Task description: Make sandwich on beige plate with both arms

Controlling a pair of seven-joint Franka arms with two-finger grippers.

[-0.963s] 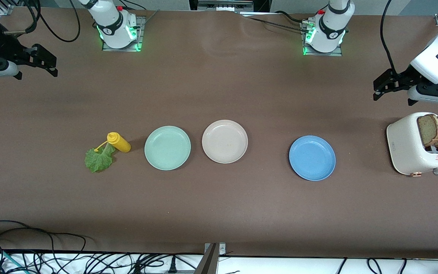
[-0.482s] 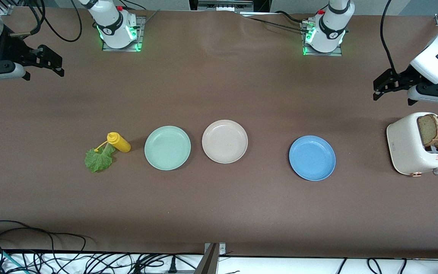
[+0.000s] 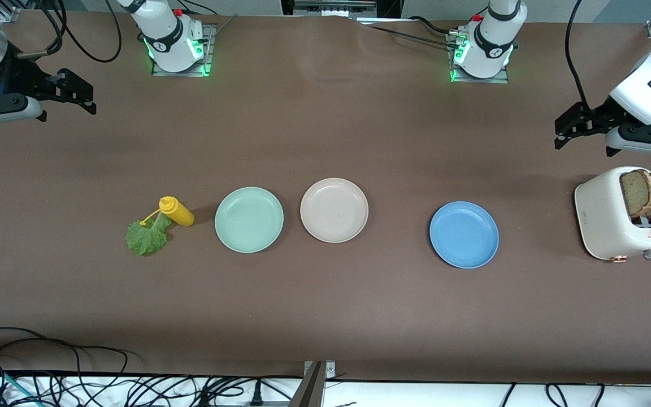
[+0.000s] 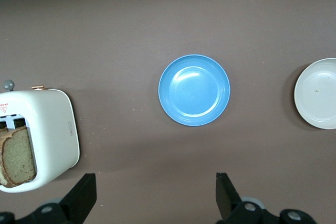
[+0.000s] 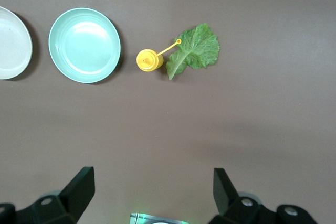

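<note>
Along the middle of the brown worktop [image 3: 325,130] in the front view runs a row of things: a lettuce leaf [image 3: 147,237] toward the right arm's end, touching a yellow squeeze bottle [image 3: 176,211] that stands just beside it, then a mint green plate [image 3: 249,220], the beige plate [image 3: 334,210] close beside it and bare, a blue plate [image 3: 464,234] well apart from that, and a white toaster [image 3: 619,215] near the edge at the left arm's end with two bread slices [image 3: 649,193] standing up out of its slots. At the edge of the worktop at the right arm's end the right gripper [image 3: 79,96] hangs in the air holding nothing, and at the edge at the left arm's end the left gripper [image 3: 568,131] hangs over the worktop just beside the toaster, also holding nothing. From the left wrist view, the left gripper [image 4: 156,195] has its fingers [image 4: 84,195] spread wide apart and released, over bare worktop, with the blue plate [image 4: 194,90], the toaster [image 4: 50,129] with its bread slices [image 4: 16,156], and part of the beige plate [image 4: 317,94] below it. From the right wrist view, the right gripper [image 5: 152,190] likewise has its fingers [image 5: 81,187] spread wide and released over bare worktop, looking down on the lettuce leaf [image 5: 194,51], the squeeze bottle [image 5: 148,60], the mint green plate [image 5: 84,45] and the rim of the beige plate [image 5: 13,43].
</note>
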